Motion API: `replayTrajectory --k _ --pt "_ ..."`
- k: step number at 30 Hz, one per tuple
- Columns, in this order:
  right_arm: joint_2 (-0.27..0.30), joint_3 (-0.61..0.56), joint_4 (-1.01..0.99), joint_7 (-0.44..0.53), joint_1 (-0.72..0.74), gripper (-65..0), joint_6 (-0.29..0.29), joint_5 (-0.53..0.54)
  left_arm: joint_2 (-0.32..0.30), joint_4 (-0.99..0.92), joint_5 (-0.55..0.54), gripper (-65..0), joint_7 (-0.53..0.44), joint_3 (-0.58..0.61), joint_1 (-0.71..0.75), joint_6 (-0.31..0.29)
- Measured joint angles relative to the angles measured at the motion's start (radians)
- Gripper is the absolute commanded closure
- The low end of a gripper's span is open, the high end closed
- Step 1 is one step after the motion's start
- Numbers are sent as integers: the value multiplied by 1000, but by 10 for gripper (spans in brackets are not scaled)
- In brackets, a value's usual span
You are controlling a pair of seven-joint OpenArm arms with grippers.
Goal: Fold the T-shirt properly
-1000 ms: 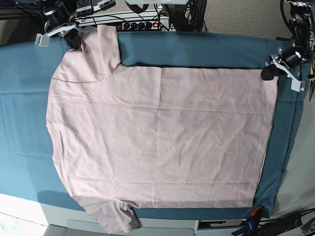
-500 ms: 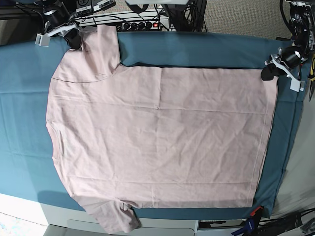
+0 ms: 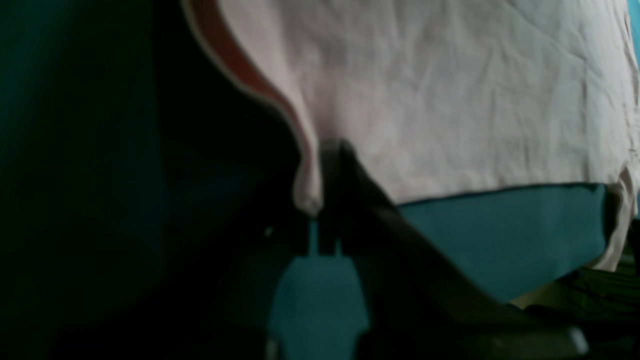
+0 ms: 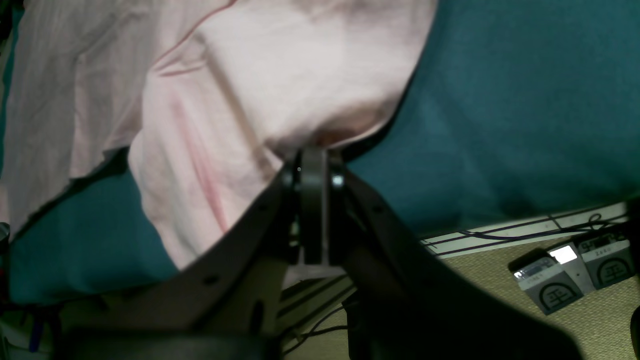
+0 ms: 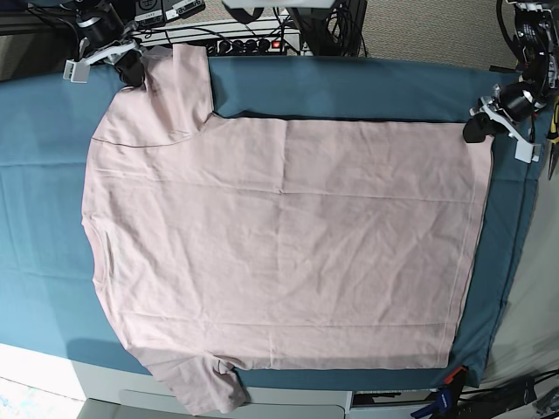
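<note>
The pale pink T-shirt (image 5: pixel 288 244) lies spread flat, plain side up, on the teal cloth (image 5: pixel 349 87), neck at the left and hem at the right. My left gripper (image 5: pixel 478 127) is shut on the T-shirt's far hem corner at the right; in the left wrist view that gripper (image 3: pixel 320 200) pinches the lifted fabric edge (image 3: pixel 305 185). Shut on the far sleeve's edge at the top left is my right gripper (image 5: pixel 133 72); its wrist view shows the gripper (image 4: pixel 315 150) clamping the bunched pink sleeve (image 4: pixel 280 85).
Cables and electronics boxes (image 5: pixel 227 35) sit behind the table's far edge. Small grey boxes (image 4: pixel 570 275) lie on the floor. The near sleeve (image 5: pixel 205 388) hangs over the table's front edge. Clamps (image 5: pixel 445 393) sit at the front right corner.
</note>
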Motion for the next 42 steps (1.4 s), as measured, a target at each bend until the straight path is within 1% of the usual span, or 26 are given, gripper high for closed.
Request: replayTrajectory --k 17,42 --pt "0 0 0 8 0 0 6 -15 0 0 18 0 -2 0 0 0" --pt "0 0 0 12 0 0 6 -16 0 0 18 0 -4 0 0 0"
